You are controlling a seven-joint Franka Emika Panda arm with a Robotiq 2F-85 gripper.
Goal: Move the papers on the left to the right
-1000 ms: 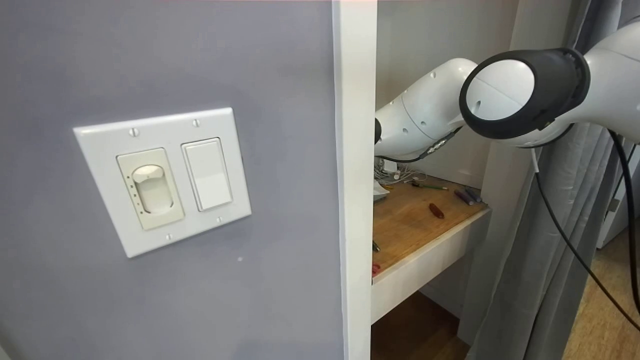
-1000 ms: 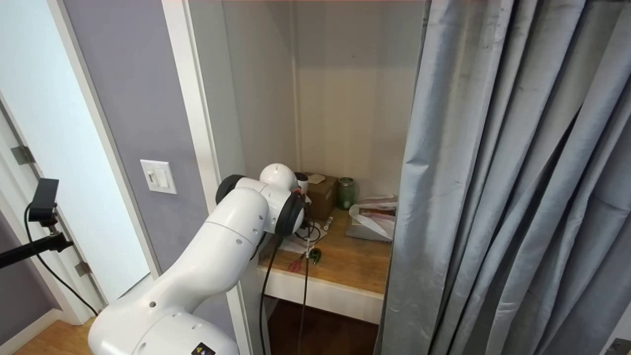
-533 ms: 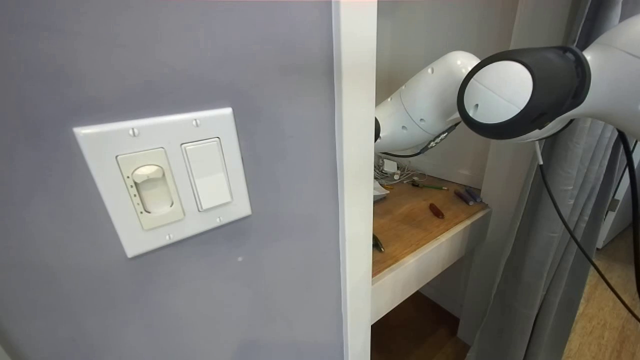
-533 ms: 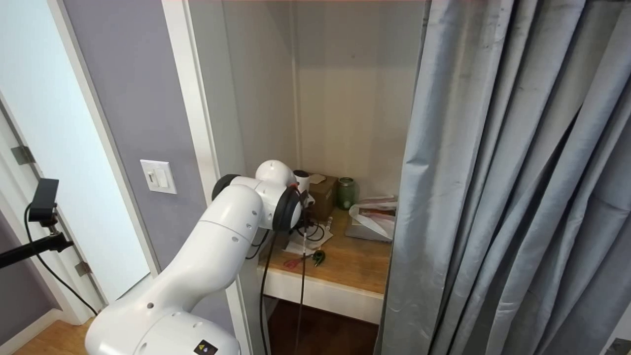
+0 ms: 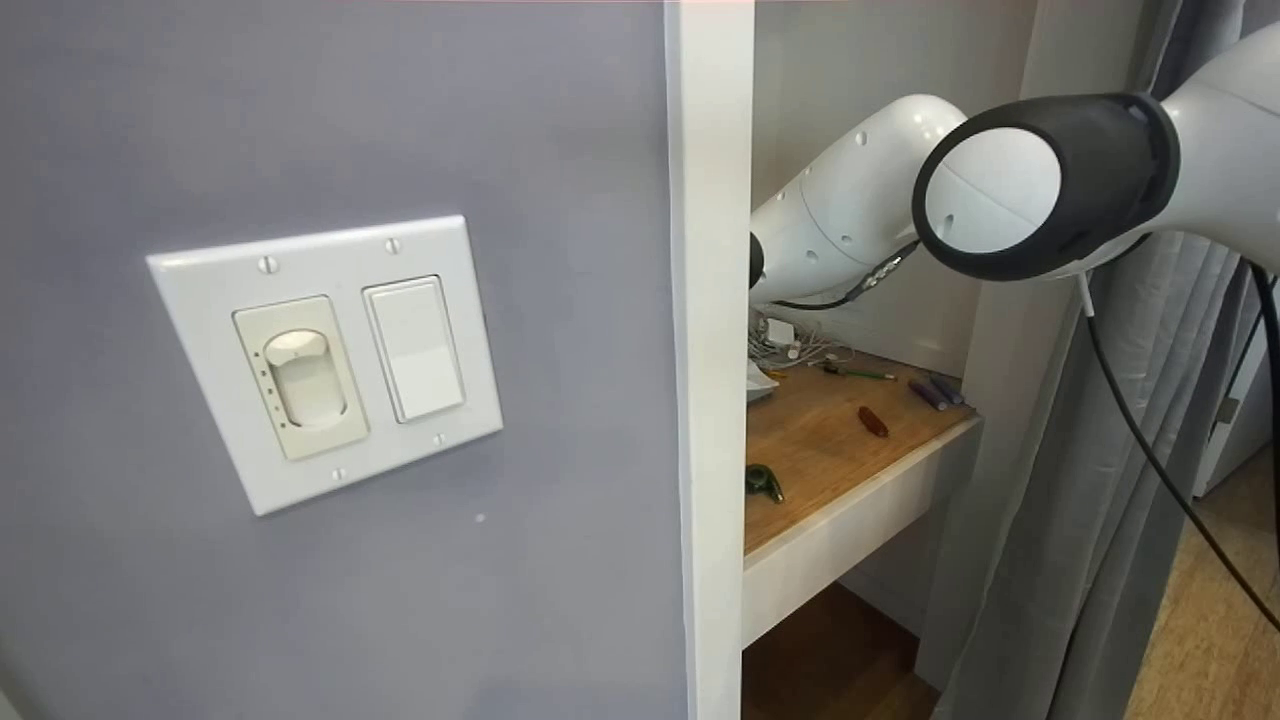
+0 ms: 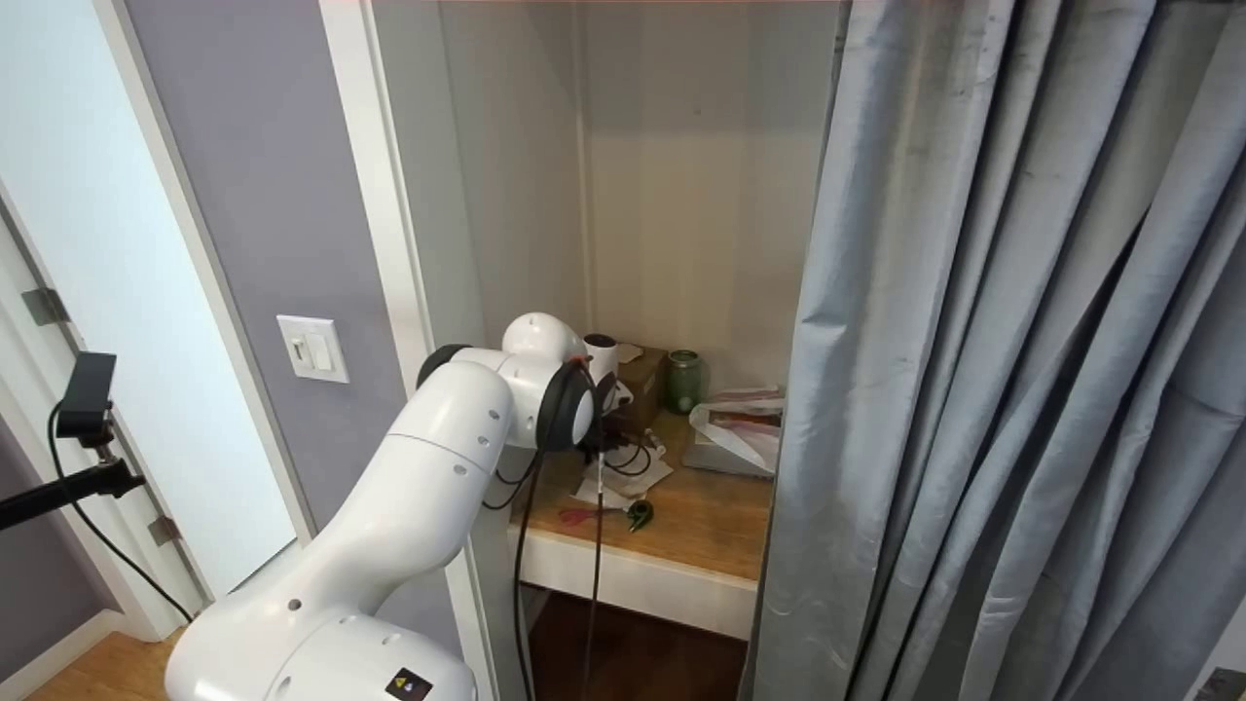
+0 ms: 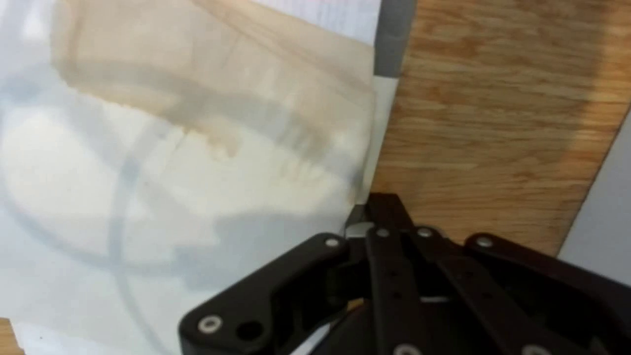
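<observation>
The papers [image 6: 638, 479] lie on the wooden shelf [image 6: 711, 516] inside the alcove, toward its left side. In the wrist view they are white sheets [image 7: 197, 192] with a tan stained piece on top, seemingly under a cable's shadow. My gripper [image 7: 366, 203] is shut with the papers' right edge pinched between its fingertips, low over the shelf wood. In an exterior view the gripper is mostly hidden behind the arm's white wrist [image 6: 560, 404]. In an exterior view the door post hides the papers and gripper.
A green tape dispenser [image 6: 640, 514] and red scissors [image 6: 577, 515] lie by the papers' front edge. A cardboard box [image 6: 644, 385], green jar [image 6: 684, 382] and bagged stack [image 6: 745, 438] stand behind and right. A red-brown object [image 5: 872, 421] and cables [image 5: 800, 345] lie farther right.
The papers have slid to the right along the shelf with my gripper. The green tape dispenser has shifted right too, and the scissors have shifted slightly. The arm's wrist has moved up a little.
</observation>
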